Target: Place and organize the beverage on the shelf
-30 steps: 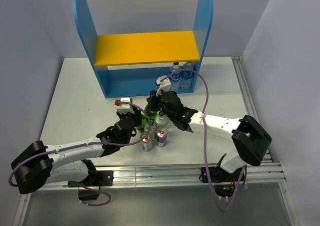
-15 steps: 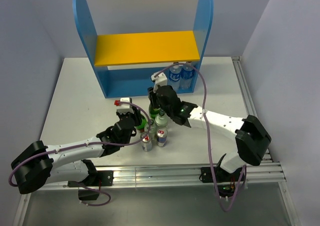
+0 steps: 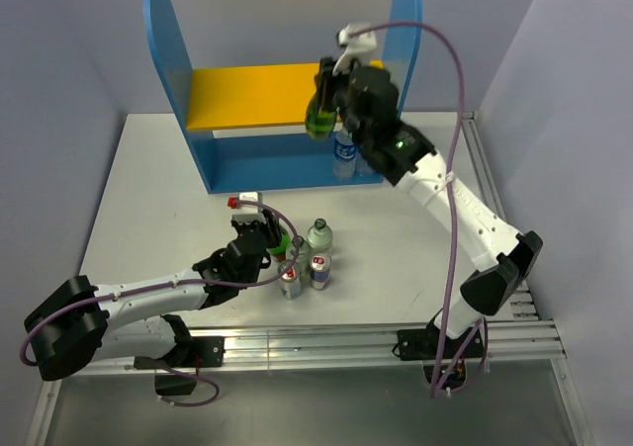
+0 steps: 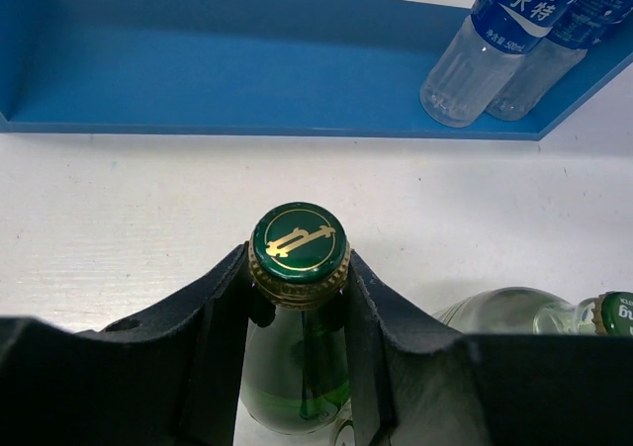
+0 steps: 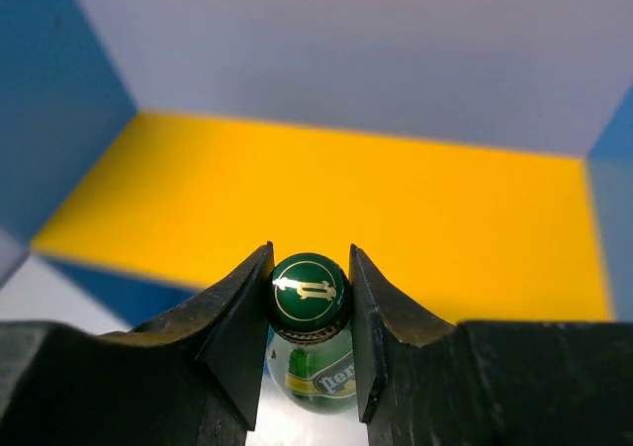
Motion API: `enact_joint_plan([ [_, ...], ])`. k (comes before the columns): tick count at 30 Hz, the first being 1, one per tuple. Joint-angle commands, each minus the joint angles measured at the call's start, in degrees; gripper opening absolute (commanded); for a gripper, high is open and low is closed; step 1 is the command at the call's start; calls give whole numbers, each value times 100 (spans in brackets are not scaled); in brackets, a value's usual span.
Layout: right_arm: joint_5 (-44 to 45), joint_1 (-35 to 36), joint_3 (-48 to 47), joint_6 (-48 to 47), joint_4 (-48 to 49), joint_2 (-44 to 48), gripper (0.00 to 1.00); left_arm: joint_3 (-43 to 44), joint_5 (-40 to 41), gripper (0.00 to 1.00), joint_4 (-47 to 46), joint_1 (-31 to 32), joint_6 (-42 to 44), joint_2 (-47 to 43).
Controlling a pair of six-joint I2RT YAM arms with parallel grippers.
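**Left.** The left claw (image 4: 299, 273) is clenched on the neck of the near green bottle (image 4: 297, 377), just under the cap. That bottle stands on the worktop (image 3: 148, 189) beside a clear bottle (image 3: 317, 234) and two cans (image 3: 319, 268), well apart from the shelf (image 3: 163, 50).

**Centre.** The yellow top board (image 3: 257, 95) spans the shelf between its blue side panels. Two water bottles (image 3: 344, 151) stand at the right end of the lower level.

**Right.** The right claw (image 5: 310, 293) grasps the raised green bottle (image 5: 312, 382) by the neck. The bottle hangs a little tilted at the front edge of the board, towards its right end, and is not set down.

**Step in hand.** This is judged to be placing the raised bottle on the top board. Done well, the bottle would travel further in over the yellow surface and be brought upright. It would then be lowered until its base sits flat, near the right panel but not touching it. The claw should let go only once the board carries the weight, since a tilted release near the edge risks a topple.
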State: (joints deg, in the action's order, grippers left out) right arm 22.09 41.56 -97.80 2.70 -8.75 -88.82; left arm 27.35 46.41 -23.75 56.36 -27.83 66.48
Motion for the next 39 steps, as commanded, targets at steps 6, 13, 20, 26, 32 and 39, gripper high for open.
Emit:
enact_joint_plan([
  [6, -38, -965, -3330, -85, -601, -900, 0, 121, -133, 0, -25, 24, 59, 102],
  [13, -143, -1431, -3782, -68, -707, -1314, 0, 103, -185, 0, -51, 24, 59, 102],
  [20, -29, -1634, -3650, -147, -812, -1586, 0, 130, -247, 0, -95, 24, 50, 190],
  [26, 32, -1660, -3220, -164, -558, -1621, 0, 121, -238, 0, -95, 24, 59, 164],
  [32, 225, -1660, -2728, -208, -84, -1639, 0, 121, -238, 0, -86, 24, 50, 181],
  [39, 366, -1660, -2429, -349, 75, -1683, 0, 147, -212, 0, -77, 24, 59, 234],
])
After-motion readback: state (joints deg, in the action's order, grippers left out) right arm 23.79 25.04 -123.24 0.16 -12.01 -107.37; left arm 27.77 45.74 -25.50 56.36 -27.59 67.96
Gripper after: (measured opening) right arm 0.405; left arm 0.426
